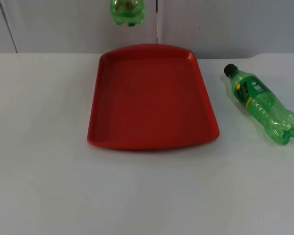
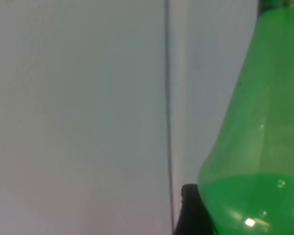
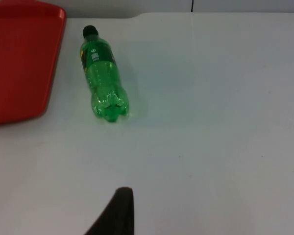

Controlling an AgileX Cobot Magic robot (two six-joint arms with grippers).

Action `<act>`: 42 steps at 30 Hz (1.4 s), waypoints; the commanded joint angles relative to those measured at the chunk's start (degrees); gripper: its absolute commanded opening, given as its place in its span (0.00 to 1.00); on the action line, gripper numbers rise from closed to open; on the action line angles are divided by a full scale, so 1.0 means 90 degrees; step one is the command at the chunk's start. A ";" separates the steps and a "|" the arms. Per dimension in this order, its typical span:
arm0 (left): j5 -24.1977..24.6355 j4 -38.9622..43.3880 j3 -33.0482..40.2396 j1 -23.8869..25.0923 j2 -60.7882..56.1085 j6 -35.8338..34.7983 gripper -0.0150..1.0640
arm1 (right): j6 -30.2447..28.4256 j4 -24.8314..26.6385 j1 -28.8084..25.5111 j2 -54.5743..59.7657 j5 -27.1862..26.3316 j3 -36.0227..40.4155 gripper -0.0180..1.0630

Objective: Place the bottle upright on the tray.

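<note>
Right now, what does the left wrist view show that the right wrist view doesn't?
Left wrist, not right: the held bottle close up in the left hand, with the grey wall behind it. Right wrist, not left: the lying bottle on its side on the white table, beside the red tray but apart from it, and the right hand above the table, short of that bottle. Shared: a green bottle in each, but they are two different bottles.
</note>
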 commanded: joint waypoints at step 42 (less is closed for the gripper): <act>-0.3365 0.4782 0.0079 0.1261 0.2644 -0.3269 0.01 | -0.0023 -0.0021 -0.0036 -0.0028 -0.0043 0.0015 0.99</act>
